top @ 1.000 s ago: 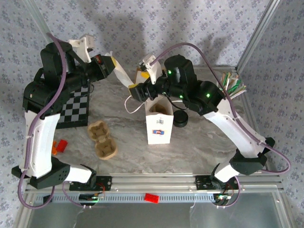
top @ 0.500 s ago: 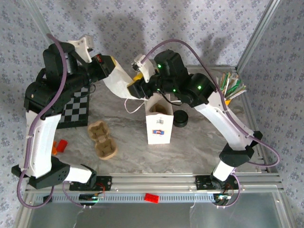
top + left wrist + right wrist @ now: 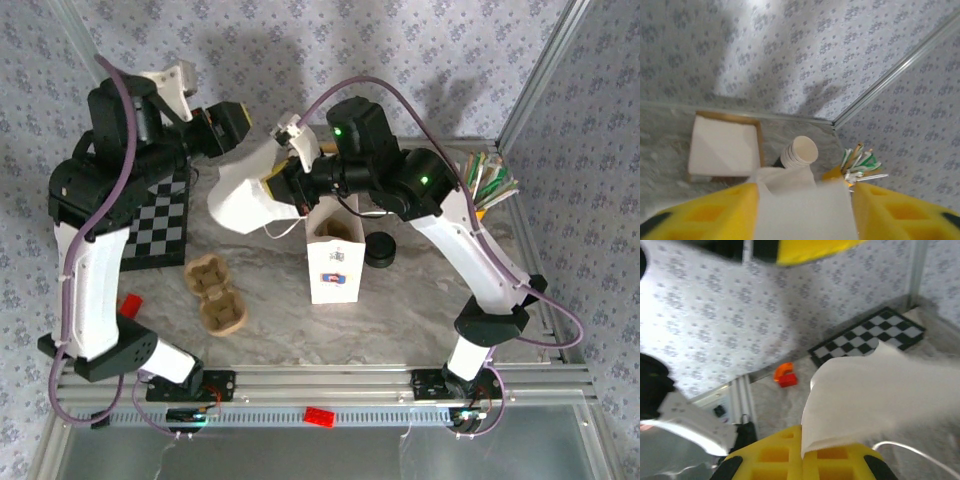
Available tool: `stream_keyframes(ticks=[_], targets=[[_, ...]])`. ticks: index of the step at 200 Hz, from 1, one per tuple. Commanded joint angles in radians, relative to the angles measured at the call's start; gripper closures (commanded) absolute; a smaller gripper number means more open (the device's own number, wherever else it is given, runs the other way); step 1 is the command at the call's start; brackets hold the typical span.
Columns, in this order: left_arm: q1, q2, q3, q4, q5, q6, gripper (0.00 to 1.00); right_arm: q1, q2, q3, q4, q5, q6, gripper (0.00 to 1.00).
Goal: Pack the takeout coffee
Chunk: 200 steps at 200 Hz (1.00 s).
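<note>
A white paper napkin (image 3: 243,197) hangs in the air over the back left of the table, partly spread out. My right gripper (image 3: 279,186) is shut on its right edge; in the right wrist view the yellow pads (image 3: 770,455) pinch the napkin. My left gripper (image 3: 228,128) stands open just above and behind the napkin. In the left wrist view the napkin (image 3: 805,212) lies between the spread pads of the left gripper (image 3: 805,192). The takeout coffee is out of view.
A white bag (image 3: 334,258) with a label stands upright mid-table, a black round lid stack (image 3: 380,250) to its right. A cup carrier (image 3: 216,294), checkered board (image 3: 160,225) and red block (image 3: 128,303) lie left. Lidless cups (image 3: 801,151), napkin tray (image 3: 722,145) and stirrers (image 3: 488,180) are at the back.
The left gripper opened and let go of the napkin, lifting back a little. The right gripper shut on the napkin's edge, and the napkin spread wider and lower.
</note>
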<state>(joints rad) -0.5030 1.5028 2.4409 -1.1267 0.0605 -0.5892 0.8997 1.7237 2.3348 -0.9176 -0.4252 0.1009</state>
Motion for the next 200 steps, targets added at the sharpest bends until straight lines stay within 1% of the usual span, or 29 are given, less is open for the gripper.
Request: stream_keyframes(ticks=[1, 16, 33, 49, 66, 83, 98, 109, 135, 159, 165, 176, 186, 200], targets=[[0.015, 0.034, 0.124, -0.089, 0.046, 0.113, 0.37, -0.017, -0.039, -0.002, -0.012, -0.141, 0.093, 1.0], [0.025, 0.019, 0.127, -0.088, 0.082, 0.173, 0.31, -0.037, -0.067, -0.032, -0.009, -0.145, 0.119, 1.0], [0.024, -0.034, 0.054, -0.08, 0.151, 0.258, 0.3, -0.073, -0.11, -0.071, -0.011, -0.156, 0.146, 1.0], [0.021, -0.103, -0.077, -0.042, 0.21, 0.317, 0.29, -0.113, -0.154, -0.119, 0.008, -0.195, 0.173, 1.0], [0.005, -0.187, -0.227, 0.025, 0.311, 0.376, 0.27, -0.155, -0.189, -0.156, 0.017, -0.273, 0.189, 1.0], [-0.014, -0.239, -0.363, 0.079, 0.344, 0.419, 0.26, -0.191, -0.216, -0.173, -0.002, -0.315, 0.186, 1.0], [-0.037, -0.238, -0.418, 0.083, 0.388, 0.459, 0.26, -0.216, -0.229, -0.168, -0.031, -0.339, 0.174, 1.0], [-0.076, -0.227, -0.442, 0.084, 0.411, 0.498, 0.26, -0.232, -0.234, -0.162, -0.054, -0.346, 0.168, 1.0], [-0.184, -0.185, -0.461, 0.094, 0.406, 0.613, 0.25, -0.255, -0.246, -0.17, -0.055, -0.386, 0.166, 1.0], [-0.214, -0.157, -0.477, 0.133, 0.401, 0.662, 0.25, -0.261, -0.245, -0.172, -0.049, -0.422, 0.167, 1.0], [-0.216, -0.151, -0.48, 0.145, 0.406, 0.67, 0.26, -0.262, -0.246, -0.172, -0.051, -0.425, 0.168, 1.0], [-0.222, -0.14, -0.481, 0.152, 0.418, 0.683, 0.32, -0.266, -0.246, -0.173, -0.051, -0.423, 0.168, 1.0], [-0.223, -0.133, -0.485, 0.165, 0.435, 0.685, 0.41, -0.271, -0.247, -0.175, -0.047, -0.427, 0.169, 1.0], [-0.224, -0.131, -0.485, 0.169, 0.437, 0.684, 0.56, -0.278, -0.25, -0.178, -0.043, -0.424, 0.174, 1.0]])
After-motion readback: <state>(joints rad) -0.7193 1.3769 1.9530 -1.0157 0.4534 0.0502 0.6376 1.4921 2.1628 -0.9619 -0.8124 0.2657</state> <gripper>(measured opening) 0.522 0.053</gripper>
